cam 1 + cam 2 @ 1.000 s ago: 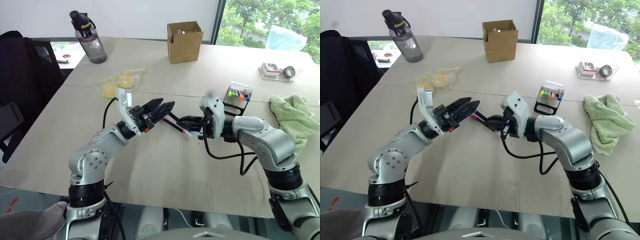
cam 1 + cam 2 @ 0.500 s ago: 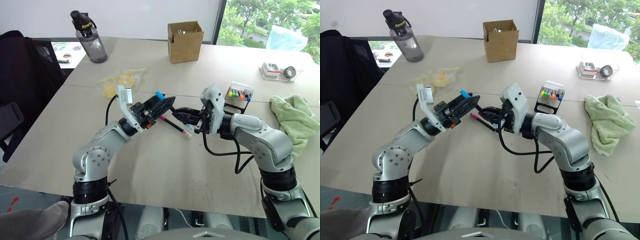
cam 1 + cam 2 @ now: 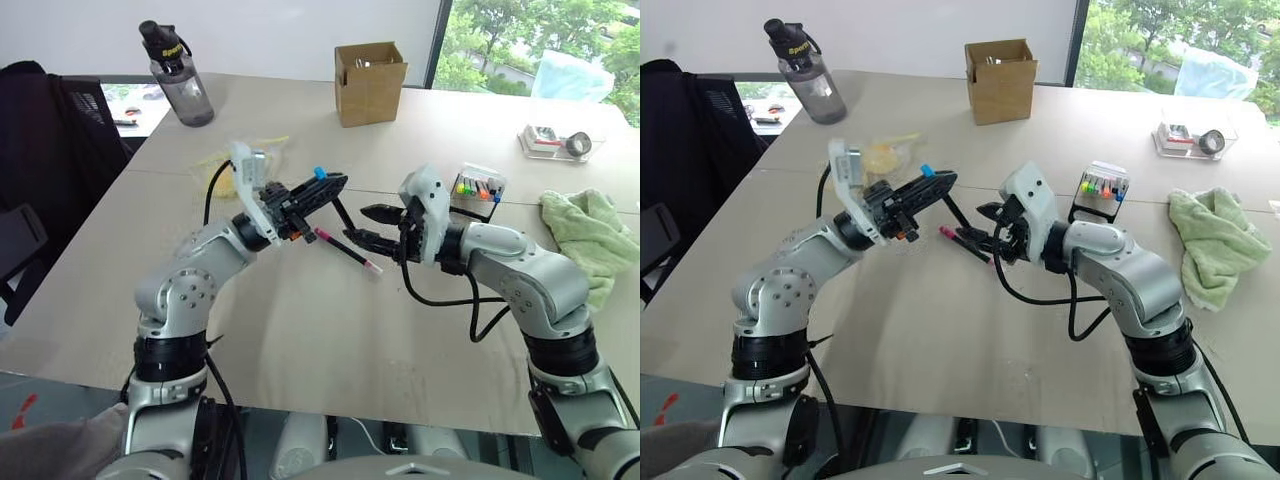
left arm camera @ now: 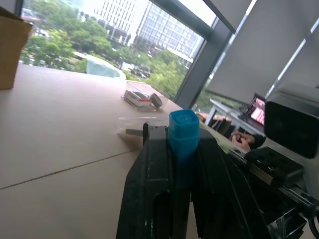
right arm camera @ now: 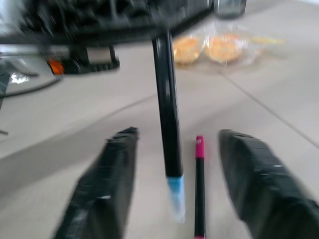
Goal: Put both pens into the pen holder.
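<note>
- Pale counter (image 3: 300,330) by a big window, and both arms meet above its middle.
- Left end effector (image 3: 322,189) has its fingers pressed together on the blue-ended pen (image 3: 338,212), gripping near the upper blue cap; the black barrel hangs down and out toward the other arm.
- Right end effector (image 3: 378,225) has its fingers spread wide, the hanging barrel standing between them in its wrist view with neither finger touching it.
- Looks like a handover with the grip now on the left side, so the thing to get right is a clean exchange: I'd close the right fingers on the barrel before the left ones let go.
- Pink-ended pen (image 3: 346,250) lies flat on the counter just below the two arms, free of both.
- Pen holder (image 3: 474,192) stands beyond the right arm, nearer the window, with coloured caps in a row.
- Green cloth (image 3: 590,235) sits to its right; cardboard box (image 3: 370,83) and water bottle (image 3: 178,77) are well back.
- Carrying that pen across, the right arm must clear the left fingers, and the barrel wants tilting to match the slanted slots.
</note>
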`<action>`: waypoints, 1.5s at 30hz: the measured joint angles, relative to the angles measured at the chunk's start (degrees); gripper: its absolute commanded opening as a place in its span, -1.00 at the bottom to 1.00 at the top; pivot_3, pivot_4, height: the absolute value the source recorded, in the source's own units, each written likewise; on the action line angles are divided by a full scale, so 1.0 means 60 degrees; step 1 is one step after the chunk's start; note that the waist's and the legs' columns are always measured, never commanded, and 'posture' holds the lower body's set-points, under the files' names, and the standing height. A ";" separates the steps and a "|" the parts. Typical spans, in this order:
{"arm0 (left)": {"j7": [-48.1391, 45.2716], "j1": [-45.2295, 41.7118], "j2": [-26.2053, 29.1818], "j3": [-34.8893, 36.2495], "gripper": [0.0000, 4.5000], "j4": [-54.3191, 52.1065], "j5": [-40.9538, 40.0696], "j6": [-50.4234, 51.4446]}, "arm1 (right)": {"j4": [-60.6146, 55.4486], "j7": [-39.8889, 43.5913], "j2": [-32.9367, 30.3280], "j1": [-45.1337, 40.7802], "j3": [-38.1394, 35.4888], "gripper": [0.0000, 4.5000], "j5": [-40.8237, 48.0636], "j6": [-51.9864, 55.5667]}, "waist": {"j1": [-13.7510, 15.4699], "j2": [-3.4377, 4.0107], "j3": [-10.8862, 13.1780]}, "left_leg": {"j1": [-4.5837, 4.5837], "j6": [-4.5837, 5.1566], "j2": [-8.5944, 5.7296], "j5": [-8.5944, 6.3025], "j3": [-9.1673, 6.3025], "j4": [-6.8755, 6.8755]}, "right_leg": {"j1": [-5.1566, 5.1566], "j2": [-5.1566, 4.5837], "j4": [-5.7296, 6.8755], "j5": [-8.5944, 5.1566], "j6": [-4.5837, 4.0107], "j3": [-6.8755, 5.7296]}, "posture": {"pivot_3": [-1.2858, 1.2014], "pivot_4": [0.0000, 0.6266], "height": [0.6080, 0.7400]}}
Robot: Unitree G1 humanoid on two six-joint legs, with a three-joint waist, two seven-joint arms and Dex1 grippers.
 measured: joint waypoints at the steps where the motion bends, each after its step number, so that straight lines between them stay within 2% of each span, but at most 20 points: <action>1: -0.0475 -0.0173 0.0250 -0.0302 -1.00 0.0140 0.0468 -0.0363 | -0.0002 -0.0088 0.0001 -0.0059 -0.0001 0.52 0.0112 0.0351 | -0.0003 0.0005 0.0002 | 0.0001 0.0000 -0.0001 0.0000 0.0006 -0.0003 | -0.0001 0.0000 0.0000 0.0000 -0.0001 0.0003 | 0.03 -0.52 0.98; 5: -0.2019 -0.0640 0.0482 -0.1203 -1.00 0.0717 0.1421 -0.1268 | 0.0005 -0.0310 -0.0014 -0.0648 0.0016 0.52 0.0333 0.1516 | -0.0010 0.0006 0.0006 | -0.0006 0.0000 -0.0001 0.0000 0.0007 -0.0006 | -0.0008 -0.0001 -0.0003 -0.0001 -0.0001 0.0004 | 0.03 -0.52 0.98; 9: -0.2924 -0.1083 0.0548 -0.1847 -1.00 0.0929 0.2093 -0.1781 | 0.0360 -0.0769 0.0455 -0.1479 0.0003 0.52 0.0376 0.2257 | -0.0098 0.0007 0.0007 | -0.0007 0.0001 0.0001 0.0000 0.0006 -0.0012 | -0.0013 0.0002 -0.0003 -0.0001 -0.0001 0.0005 | 0.03 -0.52 0.98; 10: -0.3062 -0.1116 0.0548 -0.1925 -1.00 0.0953 0.2196 -0.1869 | 0.0439 -0.0885 0.0574 -0.1565 -0.0008 0.29 0.0374 0.2341 | -0.0122 0.0007 0.0007 | -0.0007 0.0001 0.0001 0.0000 0.0006 -0.0013 | -0.0013 0.0001 -0.0004 -0.0001 -0.0001 0.0005 | 0.03 -0.52 0.98; 11: -0.3158 -0.1142 0.0551 -0.1931 -1.00 0.1056 0.2300 -0.1913 | 0.0553 -0.0973 0.0680 -0.1600 -0.0068 0.18 0.0373 0.2400 | -0.0144 0.0007 0.0007 | -0.0009 0.0001 0.0002 0.0000 0.0005 -0.0014 | -0.0013 0.0001 -0.0005 -0.0001 0.0000 0.0005 | 0.03 -0.52 0.98; 13: -0.3283 -0.1142 0.0532 -0.1959 -1.00 0.1154 0.2397 -0.1953 | 0.0616 -0.1040 0.0717 -0.1603 -0.0105 -0.19 0.0380 0.2446 | -0.0164 0.0007 0.0008 | -0.0022 0.0002 0.0002 -0.0001 0.0006 -0.0014 | -0.0023 0.0000 -0.0008 -0.0001 0.0000 0.0005 | 0.03 -0.52 0.98; 16: -0.3355 -0.1192 0.0527 -0.2004 -1.00 0.1266 0.2568 -0.2027 | 0.0468 -0.0997 0.0707 -0.1603 0.0027 -0.87 0.0526 0.2515 | -0.0169 0.0007 0.0008 | -0.0026 0.0002 0.0002 -0.0001 0.0004 -0.0014 | -0.0028 -0.0001 -0.0008 -0.0001 0.0001 0.0005 | 0.03 -0.52 0.98; 17: -0.3381 -0.1210 0.0526 -0.2005 -1.00 0.1330 0.2560 -0.2014 | 0.0405 -0.1035 0.0695 -0.1603 0.0067 -0.94 0.0500 0.2527 | -0.0169 0.0007 0.0008 | -0.0026 0.0002 0.0002 -0.0001 0.0003 -0.0014 | -0.0028 -0.0001 -0.0007 -0.0001 0.0001 0.0005 | 0.03 -0.52 0.98; 20: -0.3473 -0.1213 0.0517 -0.2015 -1.00 0.1350 0.2558 -0.2013 | 0.0281 -0.1056 0.0645 -0.1602 0.0084 -0.95 0.0507 0.2660 | -0.0173 0.0007 0.0008 | -0.0026 0.0002 0.0002 -0.0001 0.0003 -0.0015 | -0.0029 -0.0002 -0.0006 -0.0001 0.0001 0.0005 | 0.03 -0.52 0.98; 22: -0.3498 -0.1213 0.0518 -0.2015 -0.56 0.1356 0.2564 -0.2011 | 0.0270 -0.1039 0.0632 -0.1601 0.0085 -0.95 0.0540 0.2693 | -0.0172 0.0007 0.0008 | -0.0025 0.0002 0.0002 -0.0001 0.0003 -0.0015 | -0.0028 -0.0002 -0.0006 -0.0001 0.0001 0.0005 | 0.03 -0.52 0.98; 23: -0.3513 -0.1215 0.0535 -0.2006 -0.44 0.1356 0.2583 -0.2018 | 0.0279 -0.1025 0.0612 -0.1587 0.0082 -0.95 0.0585 0.2722 | -0.0173 0.0007 0.0008 | -0.0025 0.0002 0.0002 -0.0001 0.0002 -0.0015 | -0.0028 -0.0002 -0.0006 -0.0001 0.0001 0.0004 | 0.03 -0.52 0.98; 26: -0.3449 -0.1215 0.0576 -0.1926 0.19 0.1361 0.2643 -0.1936 | 0.0303 -0.1059 0.0537 -0.1546 0.0033 -0.95 0.0556 0.2649 | -0.0172 0.0007 0.0009 | -0.0026 0.0002 0.0002 -0.0001 0.0002 -0.0015 | -0.0029 -0.0002 -0.0007 -0.0001 0.0001 0.0005 | 0.03 -0.52 0.98; 29: -0.3216 -0.1207 0.0543 -0.1922 0.82 0.1357 0.2736 -0.1826 | 0.0206 -0.0966 0.0095 -0.1299 0.0156 -0.95 0.0324 0.2036 | -0.0156 0.0006 0.0009 | -0.0029 0.0004 0.0001 -0.0002 0.0002 -0.0015 | -0.0028 -0.0003 -0.0010 -0.0002 0.0002 0.0004 | 0.03 -0.52 0.98; 30: -0.3132 -0.1196 0.0540 -0.1914 0.95 0.1353 0.2738 -0.1779 | 0.0111 -0.0879 -0.0143 -0.1116 0.0256 -0.95 0.0203 0.1743 | -0.0155 0.0005 0.0010 | -0.0029 0.0004 0.0000 -0.0002 0.0002 -0.0014 | -0.0029 -0.0004 -0.0012 -0.0002 0.0003 0.0004 | 0.03 -0.52 0.98; 35: -0.2444 -0.1045 0.0410 -0.1381 0.95 0.1050 0.2307 -0.0956 | -0.0392 -0.0206 -0.1260 0.0271 0.0618 -0.95 -0.0698 -0.0735 | -0.0171 0.0000 0.0021 | -0.0030 0.0004 0.0001 -0.0002 0.0001 -0.0015 | -0.0030 -0.0001 -0.0011 -0.0008 0.0012 0.0006 | 0.03 -0.52 0.98; 39: -0.1788 -0.0869 0.0327 -0.0820 0.95 0.0419 0.1548 0.0017 | -0.0486 -0.0187 -0.1945 0.0971 0.0586 -0.95 -0.2032 -0.3202 | -0.0184 -0.0002 0.0026 | -0.0027 0.0002 0.0002 -0.0001 0.0002 -0.0015 | -0.0030 -0.0002 -0.0009 -0.0009 0.0015 0.0009 | 0.03 -0.52 0.98; 41: -0.1393 -0.0712 0.0327 -0.0662 0.95 -0.0015 0.1285 0.0510 | -0.0493 -0.0684 -0.2022 0.1231 0.0399 -0.95 -0.3048 -0.4664 | -0.0178 -0.0006 0.0029 | -0.0026 0.0001 0.0002 -0.0001 0.0001 -0.0015 | -0.0030 -0.0002 -0.0008 -0.0009 0.0016 0.0009 | 0.03 -0.52 0.98; 45: -0.1013 -0.0704 0.0358 -0.0597 0.95 -0.0561 0.0982 0.1006 | -0.0482 -0.1866 -0.1741 0.1537 -0.0119 -0.95 -0.4336 -0.6313 | -0.0161 -0.0007 0.0029 | -0.0021 -0.0006 0.0002 0.0003 0.0002 -0.0014 | -0.0026 -0.0003 -0.0005 -0.0009 0.0015 0.0009 | 0.03 -0.52 0.98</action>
